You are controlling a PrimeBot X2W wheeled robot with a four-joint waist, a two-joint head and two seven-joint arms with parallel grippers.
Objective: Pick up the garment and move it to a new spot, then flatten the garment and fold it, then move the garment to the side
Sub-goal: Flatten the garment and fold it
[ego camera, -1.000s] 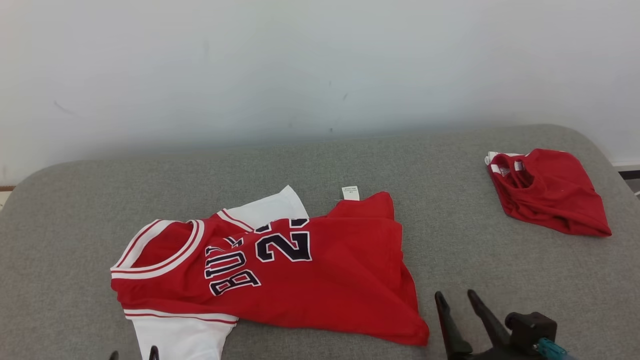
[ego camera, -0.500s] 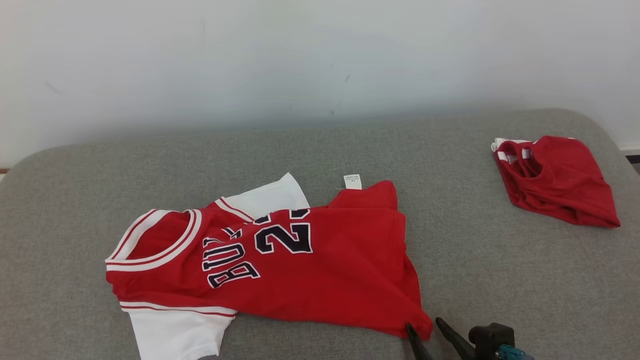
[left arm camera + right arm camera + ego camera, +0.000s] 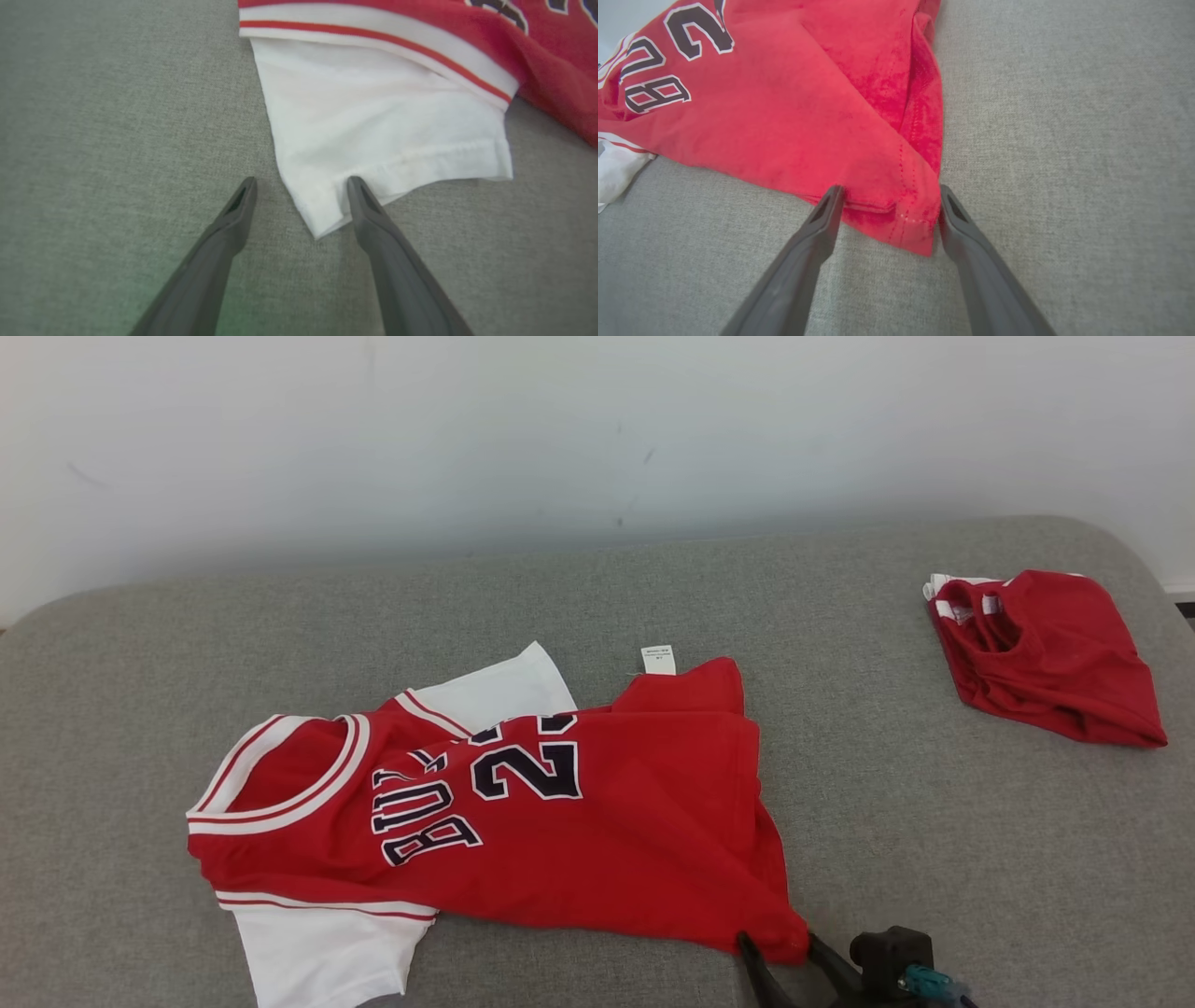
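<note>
One red bundle [image 3: 1055,653] apart from jersey [image 3: 607,840]

Centre: garment [image 3: 597,840], red with white sleeves, red-and-white striped trim and dark lettering outlined in white. Upper right: second garment [image 3: 1055,663], red with white trim. Surface [image 3: 887,803], mottled grey; wall [image 3: 560,429], off-white. Bottom edge: my right gripper [image 3: 891,189], dark grey.

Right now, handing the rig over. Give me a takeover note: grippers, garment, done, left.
Left gripper: jaws open, astride the white sleeve corner, nothing held.
Right gripper: jaws open, astride the red jersey hem corner, nothing held.
Jersey lies rumpled on the grey cushion; another red garment sits bundled far right.
Done: grippers placed for the grasp.
Left: grasp, move, flatten, fold, set aside.
</note>
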